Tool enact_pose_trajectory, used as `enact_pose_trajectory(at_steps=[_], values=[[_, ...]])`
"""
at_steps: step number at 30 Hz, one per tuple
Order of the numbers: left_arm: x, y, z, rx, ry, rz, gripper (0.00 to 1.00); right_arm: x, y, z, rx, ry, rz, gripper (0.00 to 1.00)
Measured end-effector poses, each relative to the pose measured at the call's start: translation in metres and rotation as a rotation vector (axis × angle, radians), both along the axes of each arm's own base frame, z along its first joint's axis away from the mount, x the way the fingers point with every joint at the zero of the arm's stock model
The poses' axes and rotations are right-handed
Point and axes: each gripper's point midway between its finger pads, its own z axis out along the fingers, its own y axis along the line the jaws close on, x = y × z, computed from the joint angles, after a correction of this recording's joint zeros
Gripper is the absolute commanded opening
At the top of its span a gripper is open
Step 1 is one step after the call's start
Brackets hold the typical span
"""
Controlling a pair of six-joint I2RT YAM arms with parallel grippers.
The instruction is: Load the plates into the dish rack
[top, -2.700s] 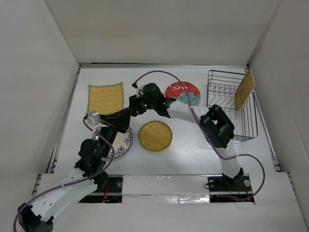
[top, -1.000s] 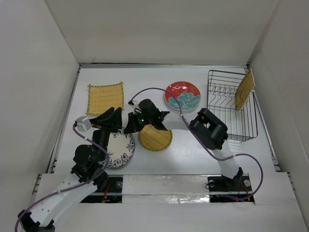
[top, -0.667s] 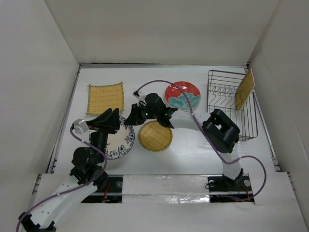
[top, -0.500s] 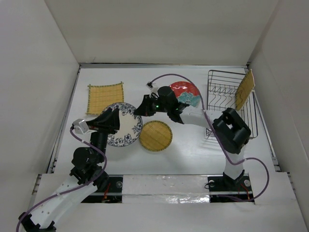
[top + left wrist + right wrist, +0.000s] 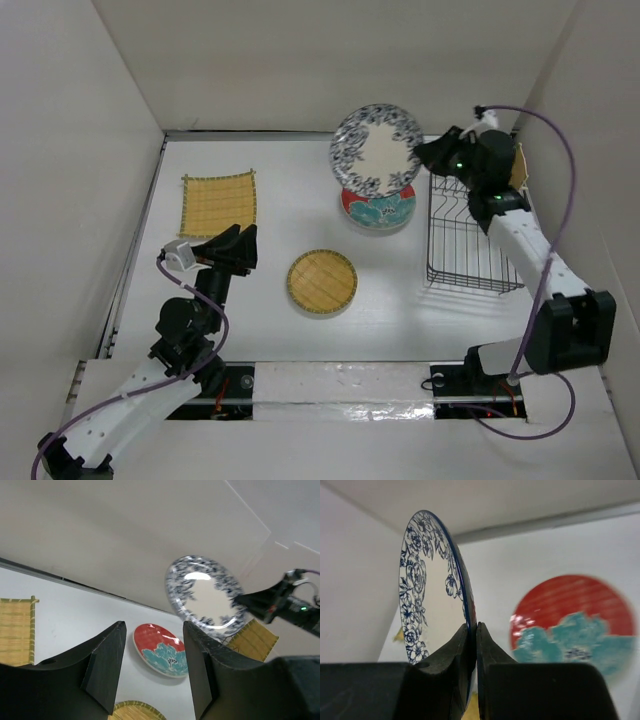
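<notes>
The right tool [image 5: 471, 630] pinches the thin rim of the glossy round blue-white floral plate [image 5: 427, 595], held aloft on edge. The black wire dish rack [image 5: 470, 240] sits just below that tool, beside the red round plate [image 5: 380, 210] on the counter [image 5: 400, 300]. The left tool [image 5: 152, 630] gapes wide, holding nothing, with the round woven-look plate [image 5: 322, 281] to its right.

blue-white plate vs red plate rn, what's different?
Pose: the blue-white plate is lifted and tilted, clamped at its rim by the right gripper; the red plate lies flat on the table. Look: blue-white plate has blue florals around white; red plate has a teal flower. Both are round.
</notes>
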Motion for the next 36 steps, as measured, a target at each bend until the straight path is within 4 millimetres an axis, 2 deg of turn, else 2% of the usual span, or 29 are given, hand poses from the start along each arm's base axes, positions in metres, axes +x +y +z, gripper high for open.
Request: enact_pose_trajectory(at_steps=[3, 6, 9, 11, 20, 24, 28, 32, 36], values=[[0.002, -0.005, -0.004, 0.016, 0.011, -0.013, 0.47, -0.002, -0.085, 0.036, -0.073, -0.068, -0.209, 0.00], [0.004, -0.009, -0.008, 0.031, 0.022, -0.024, 0.47, -0.010, -0.162, 0.062, -0.175, -0.099, -0.428, 0.00], [0.005, -0.011, -0.010, 0.040, 0.028, -0.031, 0.47, -0.017, -0.218, 0.075, -0.259, -0.097, -0.611, 0.00], [0.005, -0.012, -0.011, 0.042, 0.029, -0.032, 0.47, -0.020, -0.240, 0.076, -0.305, -0.080, -0.687, 0.00], [0.005, -0.015, -0.010, 0.045, 0.026, -0.045, 0.47, -0.007, -0.288, 0.061, -0.508, 0.029, -0.823, 0.00], [0.004, -0.016, -0.010, 0.044, 0.025, -0.054, 0.47, -0.014, -0.307, 0.058, -0.611, 0.060, -0.867, 0.00], [0.004, -0.017, -0.010, 0.043, 0.023, -0.059, 0.47, -0.020, -0.321, 0.066, -0.730, 0.056, -0.892, 0.00], [0.003, -0.017, -0.008, 0.036, 0.017, -0.065, 0.47, -0.022, -0.318, 0.086, -0.856, 0.025, -0.890, 0.00], [0.002, -0.018, -0.006, 0.028, 0.010, -0.071, 0.47, -0.015, -0.291, 0.109, -1.008, -0.030, -0.849, 0.00]])
